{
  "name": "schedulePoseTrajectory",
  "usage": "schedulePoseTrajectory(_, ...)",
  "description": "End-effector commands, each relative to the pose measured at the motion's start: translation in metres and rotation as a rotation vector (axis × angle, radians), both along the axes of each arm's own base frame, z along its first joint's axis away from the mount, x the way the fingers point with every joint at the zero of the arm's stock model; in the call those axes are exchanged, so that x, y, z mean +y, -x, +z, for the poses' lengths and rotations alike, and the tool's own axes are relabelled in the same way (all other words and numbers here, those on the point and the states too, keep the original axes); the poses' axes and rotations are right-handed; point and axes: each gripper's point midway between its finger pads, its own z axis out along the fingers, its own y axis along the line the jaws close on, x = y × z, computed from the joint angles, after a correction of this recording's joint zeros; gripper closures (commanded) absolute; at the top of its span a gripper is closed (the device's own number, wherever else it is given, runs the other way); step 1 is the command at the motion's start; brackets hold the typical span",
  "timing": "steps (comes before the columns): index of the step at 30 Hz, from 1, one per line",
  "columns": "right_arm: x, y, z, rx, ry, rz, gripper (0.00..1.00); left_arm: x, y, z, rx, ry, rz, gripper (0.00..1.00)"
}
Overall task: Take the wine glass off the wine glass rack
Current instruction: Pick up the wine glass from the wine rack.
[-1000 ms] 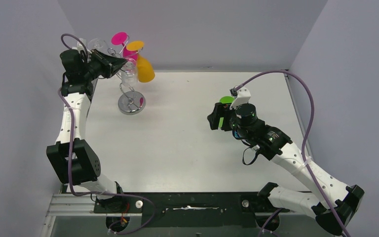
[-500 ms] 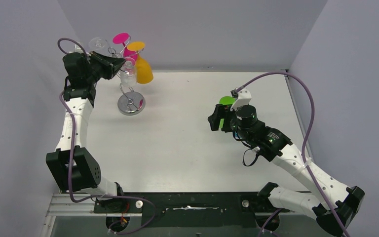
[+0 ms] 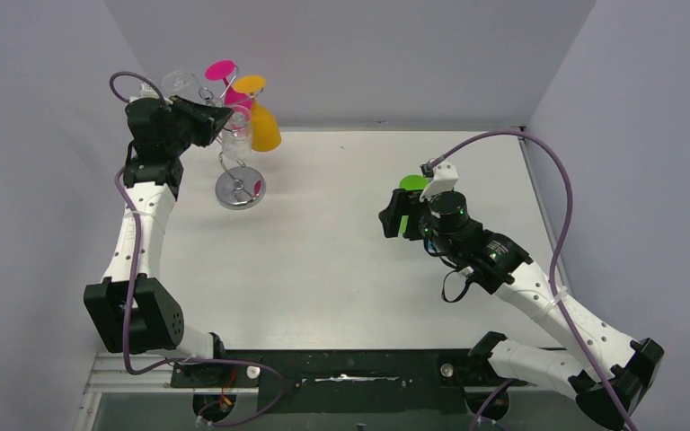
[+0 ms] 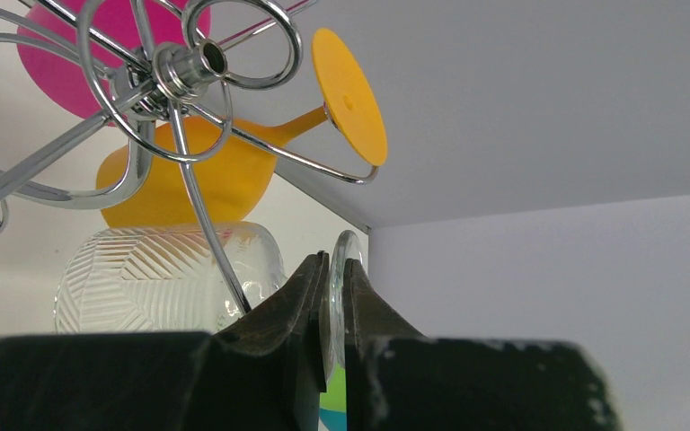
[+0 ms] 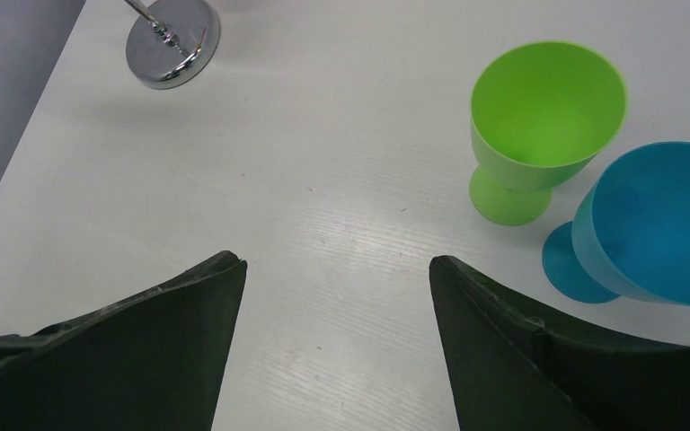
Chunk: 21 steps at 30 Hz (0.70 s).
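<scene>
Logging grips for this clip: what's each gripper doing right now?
Left gripper: shut on the foot of the clear wine glass.
Right gripper: open, holding nothing.

The top external view looks down over the whole worktop [image 3: 341, 251] from above its near edge. The left wrist view faces roughly level, close beside the top of the wine glass rack [image 4: 180, 70]; the right wrist view looks down, sharing the rack's round base [image 5: 172, 45] with the top view.

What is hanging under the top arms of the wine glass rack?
Four upside-down glasses hang from the wine glass rack: a pink glass, an orange glass, a plain clear glass and a clear patterned glass. The shut left gripper hides part of the patterned one's foot.
</scene>
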Motion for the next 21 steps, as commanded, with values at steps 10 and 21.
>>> schedulePoseTrajectory(10, 0.000, -0.009, 0.014, -0.052, -0.044, -0.029, 0.23, -0.036, 0.021, 0.059, -0.169, -0.107, -0.244, 1.00)
schedulePoseTrajectory(21, 0.000, -0.008, 0.013, -0.040, -0.040, -0.031, 0.23, -0.024, 0.028, 0.046, -0.128, -0.147, -0.224, 1.00)
